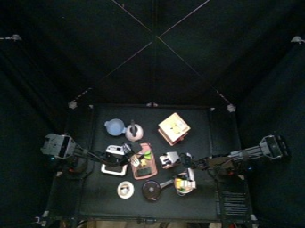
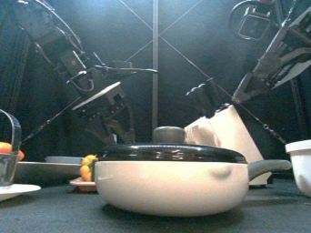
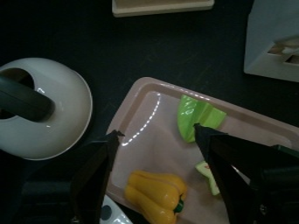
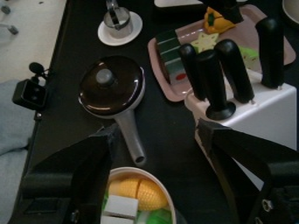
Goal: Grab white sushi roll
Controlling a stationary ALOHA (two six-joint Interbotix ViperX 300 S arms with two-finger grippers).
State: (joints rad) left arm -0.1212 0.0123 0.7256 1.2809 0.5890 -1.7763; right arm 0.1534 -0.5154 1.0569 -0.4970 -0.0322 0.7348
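Note:
A small white block with a dark edge, which looks like the white sushi roll (image 4: 118,206), lies in a bowl (image 4: 162,203) beside yellow pieces. My right gripper (image 4: 158,171) is open and hangs just above that bowl, which sits at the table's front right (image 1: 185,184). My left gripper (image 3: 166,157) is open above a pink tray (image 3: 158,96) holding green pieces (image 3: 193,118) and a yellow pepper (image 3: 156,192). In the top view the left gripper (image 1: 119,158) is left of centre and the right gripper (image 1: 193,169) is right of centre.
A black lidded pan (image 4: 114,87) and a white knife block with black handles (image 4: 222,83) stand near the bowl. A white kettle with a black handle stands beside the tray. A white pot (image 2: 170,187) fills the front view. A blue bowl (image 1: 114,127) and a box (image 1: 176,127) stand farther back.

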